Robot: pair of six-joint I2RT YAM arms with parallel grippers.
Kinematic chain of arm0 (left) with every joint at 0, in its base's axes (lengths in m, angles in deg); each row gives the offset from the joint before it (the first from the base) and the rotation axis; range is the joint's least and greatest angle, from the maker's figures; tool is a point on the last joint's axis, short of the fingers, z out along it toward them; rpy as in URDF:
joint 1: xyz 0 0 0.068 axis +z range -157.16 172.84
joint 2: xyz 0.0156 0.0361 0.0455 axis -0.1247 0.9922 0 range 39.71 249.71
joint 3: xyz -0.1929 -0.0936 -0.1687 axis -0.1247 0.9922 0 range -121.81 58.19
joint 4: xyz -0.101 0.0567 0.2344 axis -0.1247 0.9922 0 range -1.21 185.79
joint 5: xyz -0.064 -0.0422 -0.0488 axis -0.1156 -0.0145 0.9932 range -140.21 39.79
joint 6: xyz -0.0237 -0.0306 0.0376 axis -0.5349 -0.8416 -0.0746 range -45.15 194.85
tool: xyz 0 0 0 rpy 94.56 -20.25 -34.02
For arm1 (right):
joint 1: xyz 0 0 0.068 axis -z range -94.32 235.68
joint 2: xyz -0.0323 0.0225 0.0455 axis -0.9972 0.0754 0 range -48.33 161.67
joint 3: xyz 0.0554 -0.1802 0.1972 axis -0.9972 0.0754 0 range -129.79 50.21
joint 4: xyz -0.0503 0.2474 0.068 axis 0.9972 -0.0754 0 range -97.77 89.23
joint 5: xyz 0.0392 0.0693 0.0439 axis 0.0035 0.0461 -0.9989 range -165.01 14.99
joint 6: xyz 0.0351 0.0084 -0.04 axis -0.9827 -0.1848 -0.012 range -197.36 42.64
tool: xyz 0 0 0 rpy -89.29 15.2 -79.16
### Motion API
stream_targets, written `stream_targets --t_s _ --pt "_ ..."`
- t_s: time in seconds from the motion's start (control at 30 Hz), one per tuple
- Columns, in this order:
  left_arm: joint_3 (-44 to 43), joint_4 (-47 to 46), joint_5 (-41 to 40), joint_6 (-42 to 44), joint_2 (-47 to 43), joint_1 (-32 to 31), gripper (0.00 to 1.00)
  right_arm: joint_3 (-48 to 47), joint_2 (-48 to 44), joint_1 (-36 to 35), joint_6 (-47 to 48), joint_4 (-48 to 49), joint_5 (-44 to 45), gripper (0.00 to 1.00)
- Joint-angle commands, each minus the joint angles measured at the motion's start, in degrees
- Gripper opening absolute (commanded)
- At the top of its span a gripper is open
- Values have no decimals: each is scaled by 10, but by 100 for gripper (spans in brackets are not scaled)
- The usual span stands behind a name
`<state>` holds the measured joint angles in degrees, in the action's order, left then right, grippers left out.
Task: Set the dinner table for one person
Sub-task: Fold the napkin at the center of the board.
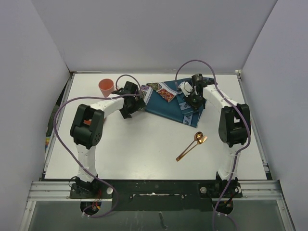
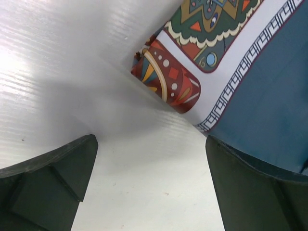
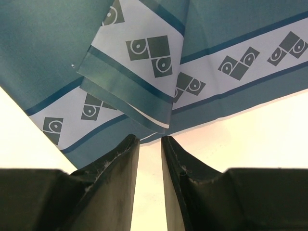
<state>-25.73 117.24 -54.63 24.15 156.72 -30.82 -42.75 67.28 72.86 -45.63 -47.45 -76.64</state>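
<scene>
- Two claws work over the dinner table, the big white top lying under everything in view. It looks hard, flat and fixed, so it is a surface to lay things on, not something to grasp.
- At the back left an orange cup stands upright. It is probably light and easy to tip, and is best gripped across its wall.
- The left claw gapes fully and holds nothing, hovering just beside the curled, colourful end of the mat.
- The mat lies crooked at the back centre with its ends folded over. It seems thin and limp, likely to bunch or slide on the smooth top, so a corner or edge is the place to pinch it.
- The right claw is nearly closed, with a narrow slit between its jaws and the mat's folded edge at their tips. Whether it pinches that edge, I cannot tell.
- A gold spoon lies front right, apart from the mat. It looks hard, slim and slippery, so take it across the handle.
</scene>
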Motion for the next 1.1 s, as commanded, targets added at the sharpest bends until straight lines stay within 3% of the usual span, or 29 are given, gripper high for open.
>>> stream_targets --t_s 0.0,0.2,0.3,0.47,0.97,1.07 --pt "-55 18 -33 -29 49 -6 98 6 -48 -4 15 9 -15 27" --pt "-105 19 -24 -27 59 -6 98 37 -41 -68 82 20 -32 40" --pt "-78 10 -17 -21 16 -4 98 74 -37 -121 133 60 -11 46" --pt "-19 -5 -6 -10 -66 6 98 74 -27 -163 137 72 -31 54" --pt "87 28 -55 44 -263 5 98 100 9 -160 152 119 14 57" --pt "95 36 -51 46 -291 5 98 114 8 -163 142 131 13 53"
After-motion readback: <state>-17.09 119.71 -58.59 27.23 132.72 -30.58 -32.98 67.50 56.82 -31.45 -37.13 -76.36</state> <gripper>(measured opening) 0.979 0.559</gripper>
